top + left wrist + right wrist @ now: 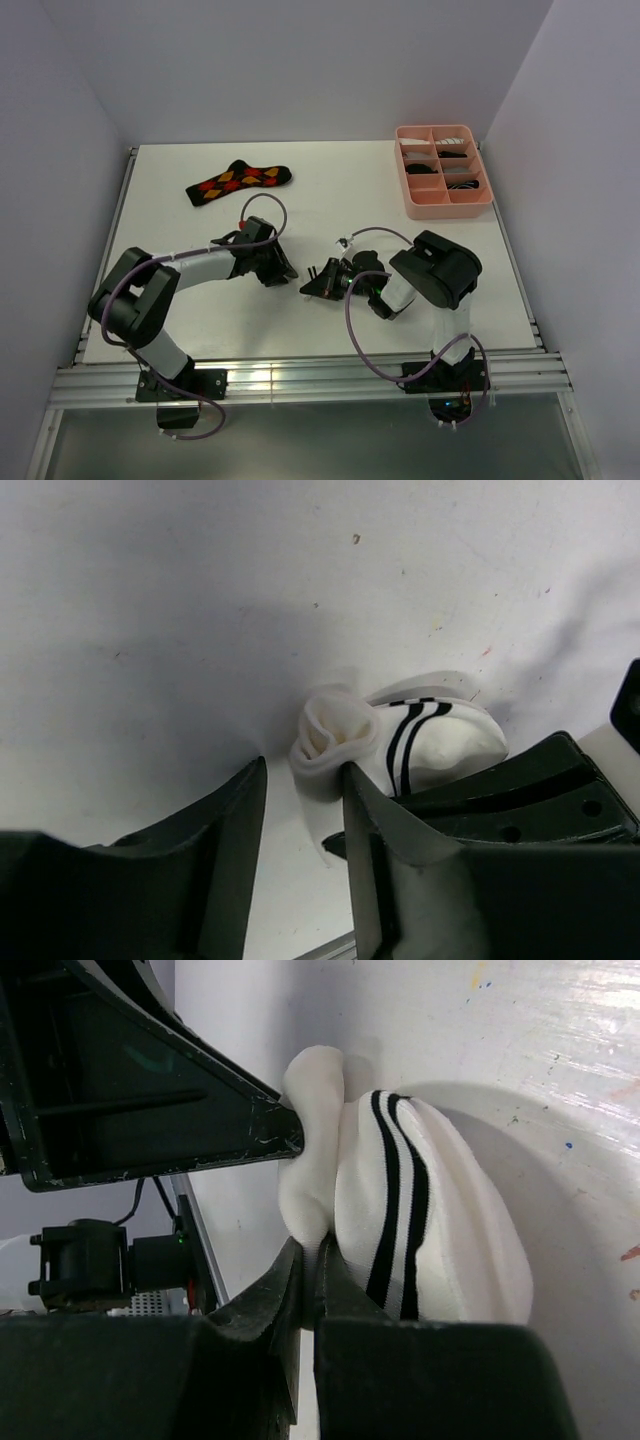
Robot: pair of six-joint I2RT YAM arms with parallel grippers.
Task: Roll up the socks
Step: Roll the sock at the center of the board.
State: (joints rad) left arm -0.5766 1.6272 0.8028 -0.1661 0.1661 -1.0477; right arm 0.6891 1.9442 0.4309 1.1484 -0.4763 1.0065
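Socks: two in view, argyle sock (240, 181) at far left, white sock (420, 742) mid-table between the two grippers.
Left wall: plain pale panel (60, 150), meets the table edge.
Table: flat white top (330, 200), matte with soft arm shadows; wrist views show small red, yellow and blue specks and a few scuffs on it.
Near edge: aluminium rail (300, 385), both arm bases bolted to it.
Argyle sock: black with red-orange-yellow diamonds, lying flat and unrolled, well apart from both arms.
Left gripper (303, 770): low over the table, jaws apart; the rolled end of the white sock sits at the fingertips, touching one, with a loose flap trailing into the gap, not pinched.
White sock: bunched on the table, one end curled into a loose roll, black cuff stripes facing up.
Right gripper (312, 1245): fingers pressed together on a thin fold of the white sock's edge, beside the stripes.
Back wall: plain pale panel (300, 70).
Pink tray (405, 190): far right corner, split into compartments holding dark and pale items too small to identify.
Right wall: same pale panel (580, 150), slanting along the table's right side.
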